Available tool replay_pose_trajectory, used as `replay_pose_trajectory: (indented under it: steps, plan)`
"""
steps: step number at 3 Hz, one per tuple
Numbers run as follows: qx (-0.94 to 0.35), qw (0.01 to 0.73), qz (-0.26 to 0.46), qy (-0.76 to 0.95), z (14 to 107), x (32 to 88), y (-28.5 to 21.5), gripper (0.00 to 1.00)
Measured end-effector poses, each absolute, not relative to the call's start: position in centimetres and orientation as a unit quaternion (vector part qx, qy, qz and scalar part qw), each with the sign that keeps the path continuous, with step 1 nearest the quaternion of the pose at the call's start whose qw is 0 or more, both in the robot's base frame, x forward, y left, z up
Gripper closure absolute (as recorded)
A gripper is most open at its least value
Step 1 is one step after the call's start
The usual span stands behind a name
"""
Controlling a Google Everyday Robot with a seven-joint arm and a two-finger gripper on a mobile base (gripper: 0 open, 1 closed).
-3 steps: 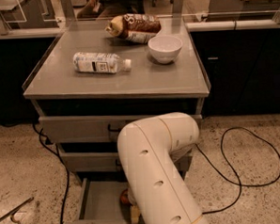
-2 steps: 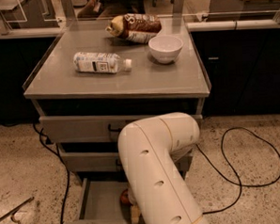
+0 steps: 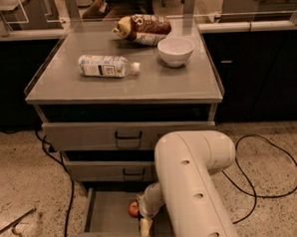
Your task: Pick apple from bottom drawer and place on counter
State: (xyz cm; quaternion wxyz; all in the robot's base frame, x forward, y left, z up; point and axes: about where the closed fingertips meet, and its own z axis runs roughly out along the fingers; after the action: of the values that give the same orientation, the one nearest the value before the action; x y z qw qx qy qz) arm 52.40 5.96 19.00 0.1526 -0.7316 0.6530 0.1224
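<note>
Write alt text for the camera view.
The robot's tool reaches into the open bottom drawer, close beside the apple. On the counter lie a plastic bottle, a white bowl and a snack bag.

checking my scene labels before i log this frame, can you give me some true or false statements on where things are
1. The apple lies inside the open bottom drawer. True.
2. The white bowl sits in the bottom drawer. False: it stands on the counter, near the right rear.
3. The plastic bottle stands upright on the counter. False: it lies on its side.
4. The gripper is down in the bottom drawer, right beside the apple. True.
5. The snack bag is on the floor. False: it lies at the back of the counter.
</note>
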Motion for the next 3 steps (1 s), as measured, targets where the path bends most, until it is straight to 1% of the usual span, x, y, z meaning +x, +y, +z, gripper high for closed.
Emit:
replay_pose_trajectory:
  steps: [1,2,3]
  plan:
    - [-0.727,0.172,0.131,0.652,18.8,53.2,5.2,0.0]
    - [-0.727,0.171,0.129,0.652,18.6,53.6,4.9,0.0]
    - [-0.719,0.167,0.122,0.664,18.6,53.9,3.4,0.0]
